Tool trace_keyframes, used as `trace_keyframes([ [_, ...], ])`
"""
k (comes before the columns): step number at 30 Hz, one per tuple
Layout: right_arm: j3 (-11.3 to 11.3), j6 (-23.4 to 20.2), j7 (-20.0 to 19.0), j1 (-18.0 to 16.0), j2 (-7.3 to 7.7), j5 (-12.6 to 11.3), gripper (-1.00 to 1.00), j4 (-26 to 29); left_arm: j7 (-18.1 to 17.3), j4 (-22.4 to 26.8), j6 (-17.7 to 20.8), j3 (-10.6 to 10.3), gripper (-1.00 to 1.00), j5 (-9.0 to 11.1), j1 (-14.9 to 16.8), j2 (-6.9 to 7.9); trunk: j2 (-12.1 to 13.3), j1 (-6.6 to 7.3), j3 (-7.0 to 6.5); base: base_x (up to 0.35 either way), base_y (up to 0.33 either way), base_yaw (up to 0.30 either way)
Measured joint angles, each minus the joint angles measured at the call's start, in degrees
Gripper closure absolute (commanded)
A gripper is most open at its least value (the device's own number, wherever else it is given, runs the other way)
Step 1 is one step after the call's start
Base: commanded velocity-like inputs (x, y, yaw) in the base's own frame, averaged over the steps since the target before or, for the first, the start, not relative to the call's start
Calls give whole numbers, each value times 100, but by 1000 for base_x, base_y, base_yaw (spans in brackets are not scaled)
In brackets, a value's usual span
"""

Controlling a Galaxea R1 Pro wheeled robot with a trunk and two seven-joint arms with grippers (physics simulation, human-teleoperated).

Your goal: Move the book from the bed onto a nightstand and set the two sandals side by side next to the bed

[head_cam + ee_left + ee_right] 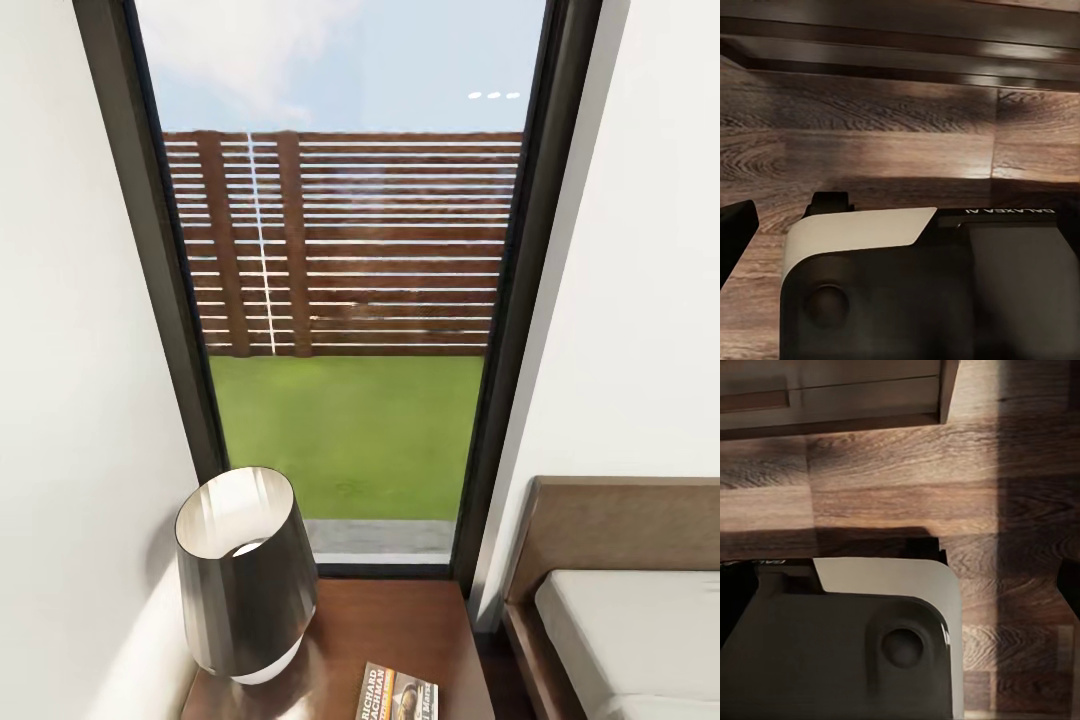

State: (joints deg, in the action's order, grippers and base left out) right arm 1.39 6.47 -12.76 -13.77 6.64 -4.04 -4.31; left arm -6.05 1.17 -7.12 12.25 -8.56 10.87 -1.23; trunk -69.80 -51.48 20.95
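The book [397, 693], with an orange and black cover and white lettering, lies flat on the nightstand [400, 620] near its front edge, cut off by the frame. The bed [640, 630] stands just right of the nightstand, with its pale mattress and brown headboard [620, 520]. The two sandals are out of view. Both arms hang low over the wood floor [870, 142]. Two dark fingertips [735, 232] of my left gripper sit at the left and right edges of the left wrist view, and two dark fingertips [1070, 585] of my right gripper at the left and right edges of the right wrist view. Nothing is held by either.
A dark lamp [245, 575] with a white base stands on the nightstand's left half. Behind it a tall dark-framed window [345, 300] looks onto grass and a slatted fence. My own base [930, 292] shows under the arms. A wooden furniture front [832, 397] is close by.
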Motion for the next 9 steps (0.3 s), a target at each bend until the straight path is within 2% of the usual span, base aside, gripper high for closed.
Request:
trace_keyframes([
  [9, -1, 0, -1, 2, -36, 7, -100, 1, 0, 0, 0, 0, -100, 0, 0, 0, 0, 0, 0, 0, 0, 0],
])
